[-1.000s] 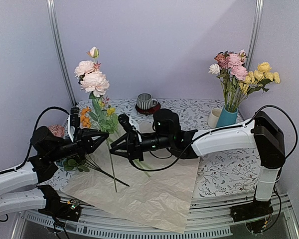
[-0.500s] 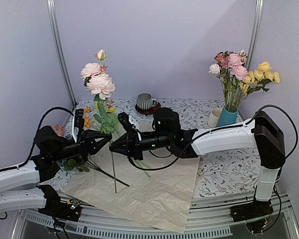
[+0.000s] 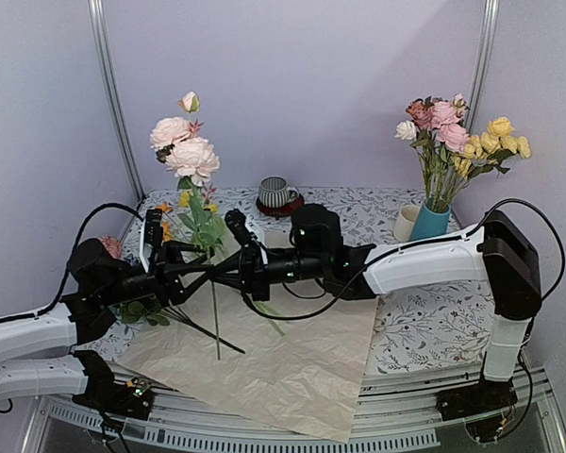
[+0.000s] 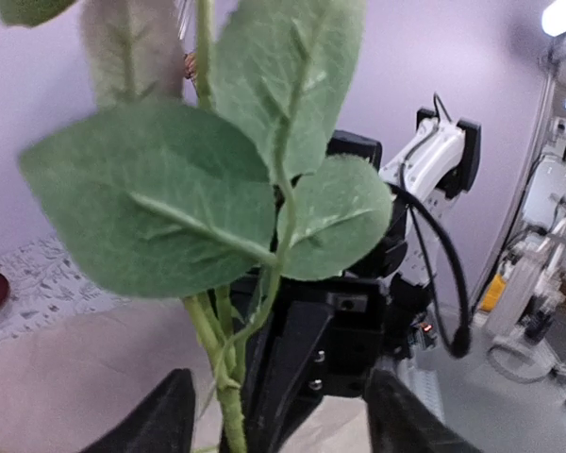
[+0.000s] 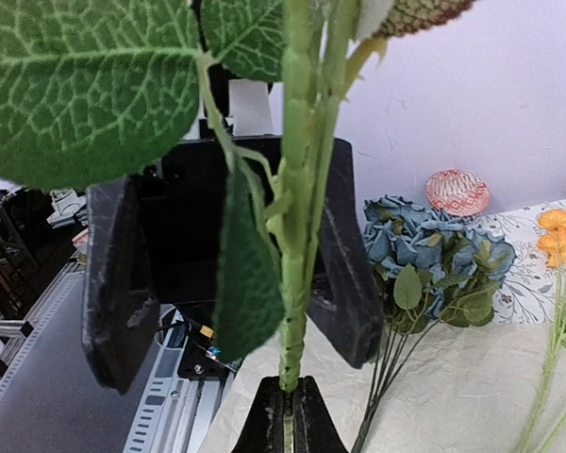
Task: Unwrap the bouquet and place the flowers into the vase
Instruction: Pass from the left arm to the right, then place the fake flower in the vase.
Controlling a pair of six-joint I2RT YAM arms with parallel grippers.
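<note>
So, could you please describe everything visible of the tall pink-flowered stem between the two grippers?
The tall pink-flowered stem stands nearly upright: two pink blooms, a bud on top, fabric-like green leaves, a green stalk. The right gripper is shut on the stalk; the left gripper stands open around it. Its lower end hangs over the crinkled peach paper; contact unclear.

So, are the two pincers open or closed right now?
Left pincer: open, straddling the flower stem.
Right pincer: closed, holding that stem.
</note>
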